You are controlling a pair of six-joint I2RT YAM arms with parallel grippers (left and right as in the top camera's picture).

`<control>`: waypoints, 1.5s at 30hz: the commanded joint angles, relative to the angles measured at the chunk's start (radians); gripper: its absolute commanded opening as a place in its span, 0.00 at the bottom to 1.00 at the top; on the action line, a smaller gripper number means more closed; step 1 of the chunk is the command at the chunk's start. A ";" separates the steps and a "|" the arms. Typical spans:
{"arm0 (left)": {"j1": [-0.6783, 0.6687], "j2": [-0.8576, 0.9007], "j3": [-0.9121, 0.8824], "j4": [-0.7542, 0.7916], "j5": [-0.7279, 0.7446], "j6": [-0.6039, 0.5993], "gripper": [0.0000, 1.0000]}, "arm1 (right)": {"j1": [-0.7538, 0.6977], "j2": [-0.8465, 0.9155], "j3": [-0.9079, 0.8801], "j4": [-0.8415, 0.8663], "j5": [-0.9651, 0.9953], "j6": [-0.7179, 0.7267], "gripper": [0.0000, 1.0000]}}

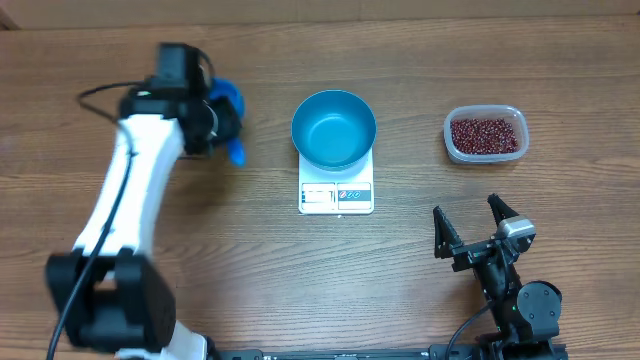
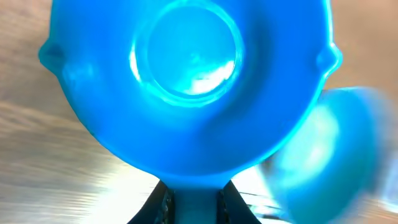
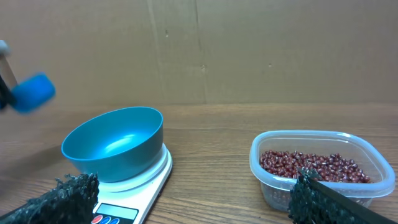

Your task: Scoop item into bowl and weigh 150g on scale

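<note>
Left gripper (image 2: 193,202) clenched on the handle of the blue scoop (image 2: 186,93), whose empty cup fills the left wrist view, open side towards the camera. From overhead the scoop sits at the far left of the table (image 1: 300,280), well apart from everything else. At centre, the bowl (image 1: 334,128) stands empty on the scale (image 1: 336,195). At far right, the beans (image 1: 485,135) lie heaped in the clear tub (image 1: 450,140), none yet moved. The right gripper (image 1: 468,212) rests near the front edge, its jaws spread wide and holding nothing.

Step in hand, as judged: scoop secured, no scooping begun. The next move calls for carrying the scoop across past the bowl to the tub, then dipping the cup into the beans without nudging the bowl off the scale.
</note>
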 commanded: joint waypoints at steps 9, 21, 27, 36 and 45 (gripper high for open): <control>0.098 -0.072 0.028 -0.106 0.548 -0.095 0.04 | -0.006 -0.009 -0.011 0.004 0.005 -0.004 1.00; 0.028 -0.072 0.017 -0.124 0.597 -0.113 0.04 | -0.006 -0.009 -0.011 0.004 0.005 -0.004 1.00; -0.006 -0.072 0.016 -0.101 0.592 -0.183 0.04 | -0.006 -0.009 -0.011 0.004 0.008 -0.005 1.00; -0.102 -0.072 0.016 -0.018 0.536 -0.337 0.04 | -0.006 -0.009 -0.011 0.001 0.024 -0.004 1.00; -0.119 -0.072 0.016 0.134 0.587 -0.368 0.04 | -0.006 -0.006 -0.010 0.013 -0.136 0.008 1.00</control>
